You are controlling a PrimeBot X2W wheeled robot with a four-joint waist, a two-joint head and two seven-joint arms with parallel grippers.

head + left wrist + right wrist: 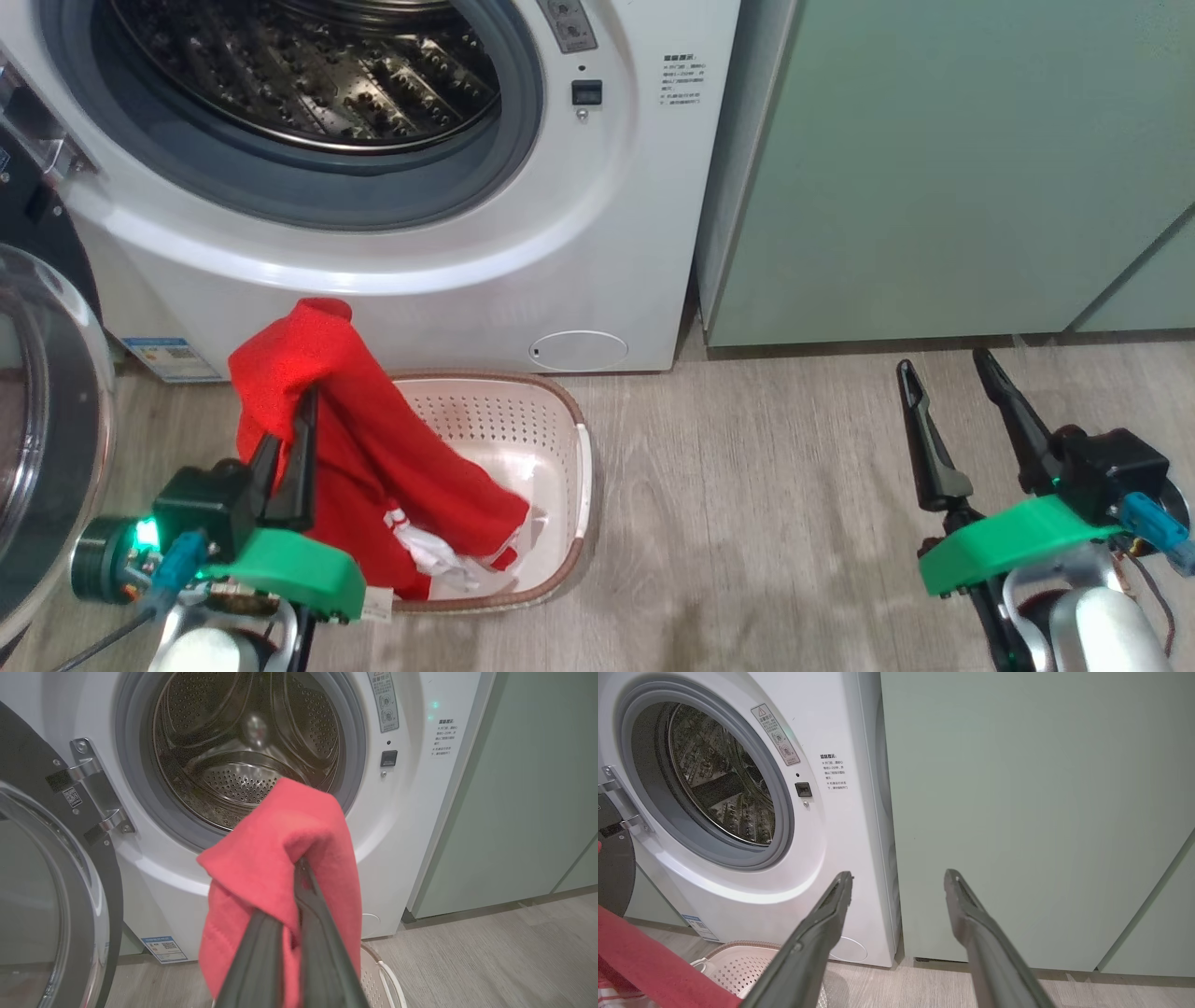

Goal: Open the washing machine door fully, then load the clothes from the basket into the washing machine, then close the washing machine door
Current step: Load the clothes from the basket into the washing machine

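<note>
Left gripper (306,401) clenched on the clothes (392,457), which hang partly out of the basket (584,467) before the washing machine (607,233). Right gripper (941,362) released, empty, well right.

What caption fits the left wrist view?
Left gripper, shut on the clothes, holds them before the open washing machine, its door swung aside.

You'll see the left gripper (291,415) and right gripper (942,359) built alike: two long, dark, tapering fingers (924,439) on a black block (1116,467), over a bright green plastic guard (1008,546). Each has a blue connector (1153,525) and thin wires (1158,597). A green light (147,534) glows at left. The forearms (1106,644) are silver-white.
</note>
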